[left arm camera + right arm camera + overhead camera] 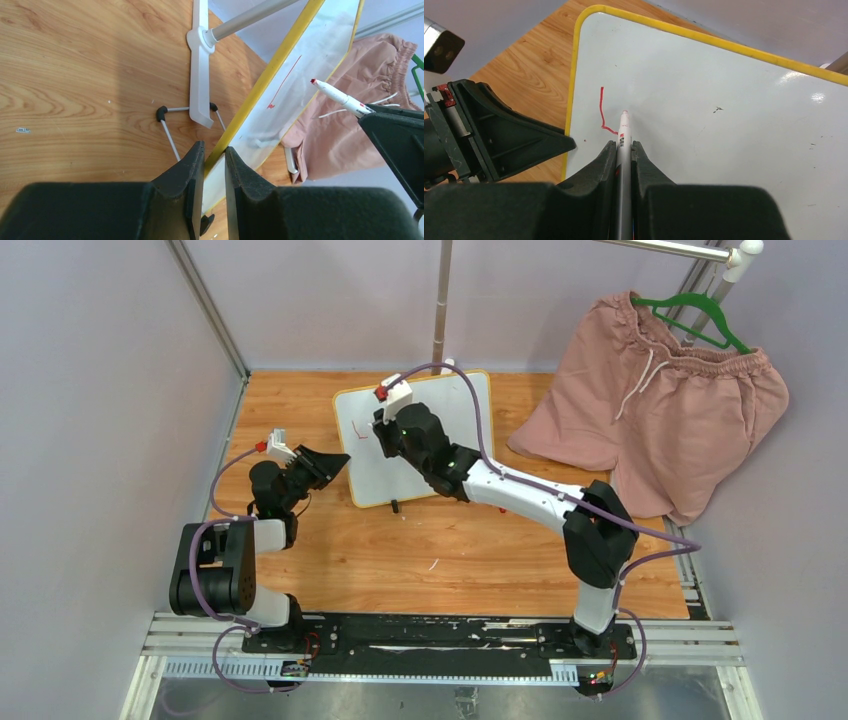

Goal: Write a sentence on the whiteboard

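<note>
Left tool (214,150): pinches whiteboard (320,55) frame
Right tool (624,146): clamps red marker (624,127)
Risk: your hard press tips whiteboard, smearing sentence (602,110)

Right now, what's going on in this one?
Two robot arms are starting to write on a whiteboard. The left hand clamps the board's left edge to steady it. The right hand holds a red marker with its tip close to the board's upper left. Only one short red stroke, a line down with a small hook, is on the board, so the sentence has barely begun.
</note>
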Controlling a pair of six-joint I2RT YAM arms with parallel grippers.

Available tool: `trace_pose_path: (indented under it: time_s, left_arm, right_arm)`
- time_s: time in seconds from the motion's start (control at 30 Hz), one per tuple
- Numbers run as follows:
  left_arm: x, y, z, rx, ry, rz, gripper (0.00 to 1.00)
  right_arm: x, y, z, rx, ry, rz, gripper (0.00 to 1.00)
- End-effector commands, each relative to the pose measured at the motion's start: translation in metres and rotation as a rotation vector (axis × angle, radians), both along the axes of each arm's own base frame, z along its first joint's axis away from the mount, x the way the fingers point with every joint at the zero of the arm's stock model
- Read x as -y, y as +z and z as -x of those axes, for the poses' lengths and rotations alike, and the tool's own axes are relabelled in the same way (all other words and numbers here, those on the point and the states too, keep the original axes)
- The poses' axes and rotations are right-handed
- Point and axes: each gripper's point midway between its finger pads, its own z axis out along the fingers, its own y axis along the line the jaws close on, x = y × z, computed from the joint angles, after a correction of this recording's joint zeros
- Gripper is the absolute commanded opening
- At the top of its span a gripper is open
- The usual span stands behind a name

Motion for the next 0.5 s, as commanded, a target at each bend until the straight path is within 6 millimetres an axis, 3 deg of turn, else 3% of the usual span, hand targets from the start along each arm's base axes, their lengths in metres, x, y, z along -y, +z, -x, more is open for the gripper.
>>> trace_pose_path:
  time_s: [0.0,0.47]
  left_arm:
    - [0.003,0.007,0.004,0.027,-0.019,0.002,0.0]
    - [0.003,0.007,0.004,0.027,-0.018,0.002,0.0]
  right_arm:
    - [-0.002,0.003,-0.011,0.012,-0.01,0.009,0.0]
    - [-0.002,-0.015,-0.007,-0.02,0.003,0.027,0.0]
